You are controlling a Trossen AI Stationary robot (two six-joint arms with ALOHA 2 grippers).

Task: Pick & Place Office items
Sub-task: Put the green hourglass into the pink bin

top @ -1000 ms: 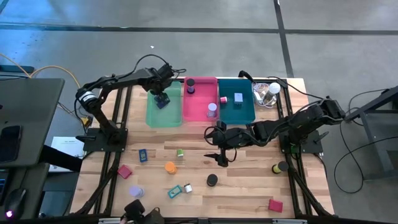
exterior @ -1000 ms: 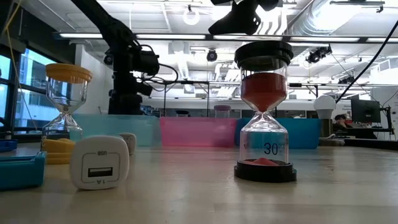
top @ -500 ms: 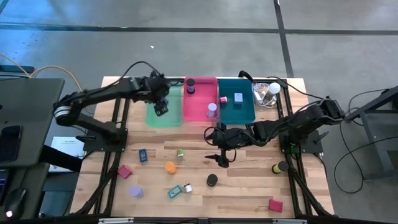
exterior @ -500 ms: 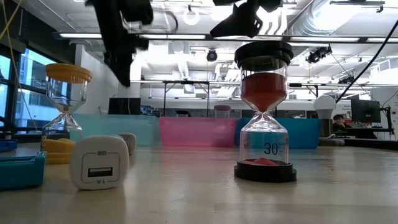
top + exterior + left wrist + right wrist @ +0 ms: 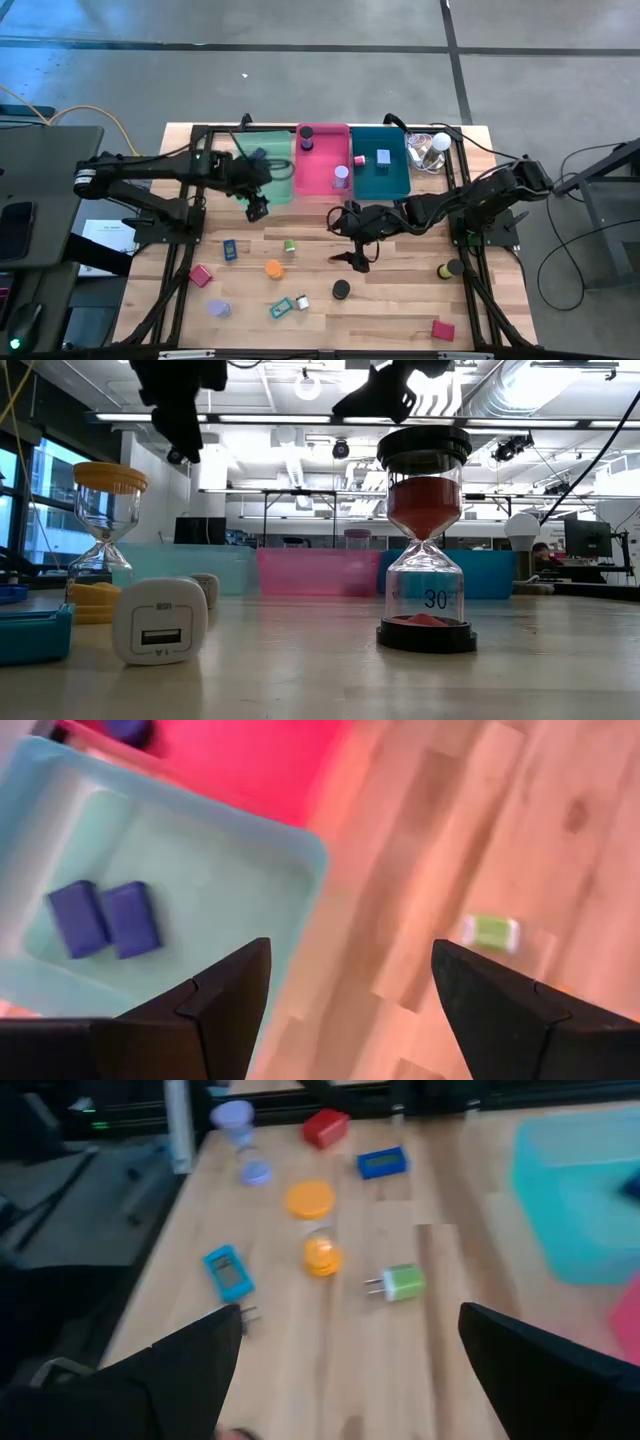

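Wooden surface (image 5: 400,290) with three trays along its far edge and loose office items scattered on the near half; the green plug (image 5: 289,245) lies between the two pincers. Left pincer: open and empty, above the green tray's (image 5: 282,193) near corner, two blue blocks (image 5: 105,919) lying inside. Right pincer: wide open, empty, above mid-surface.

Bare bench (image 5: 400,275) is left between the black hourglass (image 5: 342,289) and the right edge. The far edge is lined by three trays (image 5: 322,160). The near-left corner is crowded with small items (image 5: 274,268).
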